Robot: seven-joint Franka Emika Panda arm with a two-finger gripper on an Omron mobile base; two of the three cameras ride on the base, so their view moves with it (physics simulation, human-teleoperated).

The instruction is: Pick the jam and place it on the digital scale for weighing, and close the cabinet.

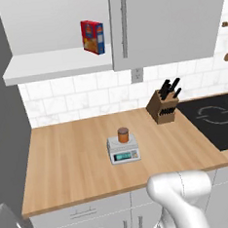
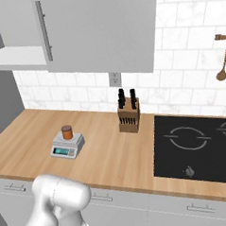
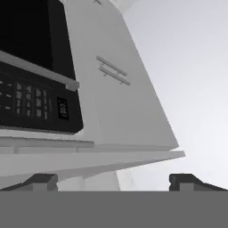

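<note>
**Jam on the scale, cabinet door yet to be shut**

In the left base view, the jam [image 1: 123, 134] stands upright on the platform of the digital scale [image 1: 123, 150], lid up, long axis vertical, out on the wooden counter [image 1: 66, 159]. The scale's greenish display faces the counter's front edge. That half of the task looks done. Above it, the cabinet [image 1: 169, 23] has its left bay open: the shelf is bare to the room, with a red-and-blue box [image 1: 93, 36] standing on it, and a bar handle [image 1: 124, 25] runs vertically down the neighbouring door. Closing is what remains.

In the right base view, jam [image 2: 66, 132] and scale [image 2: 67, 144] sit left of the knife block [image 2: 128, 112] and the hob [image 2: 197, 145]. The cabinet's [image 2: 100, 30] open bay shows at the upper left.

In the hand view, the gripper [image 3: 113, 181] has its two dark tips far apart with nothing between them, so it is wide and empty. Just ahead of the tips runs a pale panel edge, probably the open door seen edge-on, though I cannot be sure. Beyond it lie a black microwave [image 3: 35, 80] and a pale cabinet face with paired bar handles [image 3: 113, 70]. The jam is nowhere near the fingers.
</note>
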